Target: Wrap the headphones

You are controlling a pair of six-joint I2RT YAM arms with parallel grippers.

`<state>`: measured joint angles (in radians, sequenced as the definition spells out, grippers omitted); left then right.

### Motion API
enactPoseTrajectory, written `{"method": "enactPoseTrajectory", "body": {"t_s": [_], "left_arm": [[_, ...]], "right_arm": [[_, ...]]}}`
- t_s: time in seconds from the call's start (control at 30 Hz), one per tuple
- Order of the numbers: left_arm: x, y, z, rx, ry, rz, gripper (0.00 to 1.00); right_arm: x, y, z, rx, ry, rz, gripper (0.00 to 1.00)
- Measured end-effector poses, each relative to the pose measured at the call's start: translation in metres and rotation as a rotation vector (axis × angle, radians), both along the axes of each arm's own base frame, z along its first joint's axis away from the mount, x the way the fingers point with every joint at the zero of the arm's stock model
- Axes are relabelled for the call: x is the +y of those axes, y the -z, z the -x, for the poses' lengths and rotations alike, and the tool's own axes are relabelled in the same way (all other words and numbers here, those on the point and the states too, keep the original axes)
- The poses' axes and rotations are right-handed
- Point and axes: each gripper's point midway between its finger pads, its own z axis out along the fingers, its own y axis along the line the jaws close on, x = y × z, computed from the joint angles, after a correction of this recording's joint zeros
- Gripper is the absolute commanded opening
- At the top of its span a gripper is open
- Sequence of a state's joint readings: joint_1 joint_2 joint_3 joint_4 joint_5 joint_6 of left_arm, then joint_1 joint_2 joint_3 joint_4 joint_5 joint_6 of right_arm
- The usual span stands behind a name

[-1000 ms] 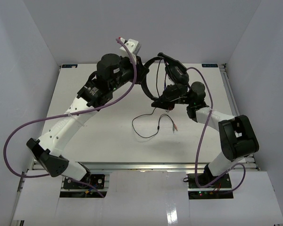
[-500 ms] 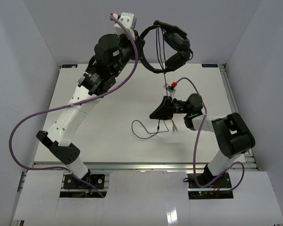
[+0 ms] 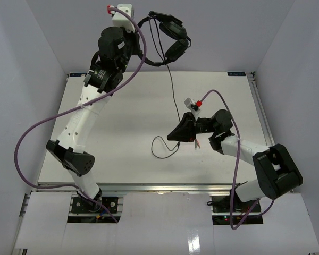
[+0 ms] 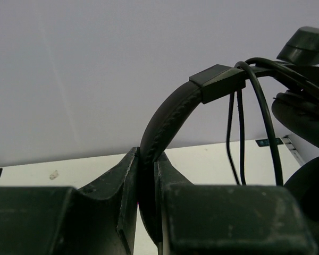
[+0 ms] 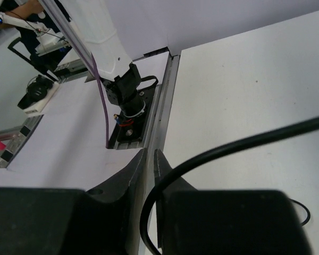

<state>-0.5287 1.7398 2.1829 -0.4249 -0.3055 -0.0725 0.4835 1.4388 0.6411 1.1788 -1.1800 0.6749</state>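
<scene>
- Top external: my left gripper point(image 3: 140, 38) is raised high over the far end of the table point(image 3: 111, 133), clamped on the headband point(image 3: 142, 53) of the headphones point(image 3: 175, 32). The earcups hang to its right. The cord point(image 3: 173, 90) drops from them to my right gripper point(image 3: 176, 133), well above the table, and its slack loops beside that gripper.
- Left wrist: my left fingers point(image 4: 125, 175) are closed tight on the headband point(image 4: 170, 114), which arches up and right from them.
- Right wrist: my right jaws stand almost together, and the cord point(image 5: 228, 146) curves down into the gap between them.
</scene>
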Motion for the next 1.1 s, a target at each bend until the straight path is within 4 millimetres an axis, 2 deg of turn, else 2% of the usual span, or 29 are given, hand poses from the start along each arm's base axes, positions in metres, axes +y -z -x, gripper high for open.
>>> {"method": "enactPoseTrajectory", "body": {"t_s": [0.1,0.23,0.5,0.63,0.77,0.9,1.0,1.1], "left_arm": [[0.020,0.005,-0.016,0.011,-0.049,0.011,0.00],[0.035,0.016,-0.035,0.032,-0.095,0.024,0.00],[0.031,0.051,-0.053,0.091,-0.104,-0.016,0.00],[0.036,0.080,-0.058,0.139,-0.129,-0.072,0.00],[0.048,0.119,-0.064,0.202,-0.160,-0.135,0.00],[0.057,0.178,-0.066,0.305,-0.176,-0.201,0.00],[0.061,0.225,-0.062,0.399,-0.168,-0.238,0.00],[0.056,0.265,-0.057,0.479,-0.133,-0.240,0.00]], "right_arm": [[0.005,0.006,0.007,-0.031,-0.002,0.031,0.11],[0.015,0.013,0.006,-0.075,0.003,0.086,0.09],[0.017,0.020,-0.010,-0.159,0.069,0.184,0.08],[0.015,0.016,-0.024,-0.227,0.121,0.245,0.08],[0.011,-0.002,-0.045,-0.349,0.190,0.328,0.08],[0.003,-0.023,-0.063,-0.532,0.274,0.430,0.08],[-0.003,-0.030,-0.066,-0.681,0.315,0.520,0.08],[-0.009,-0.033,-0.069,-0.828,0.348,0.612,0.08]]}}
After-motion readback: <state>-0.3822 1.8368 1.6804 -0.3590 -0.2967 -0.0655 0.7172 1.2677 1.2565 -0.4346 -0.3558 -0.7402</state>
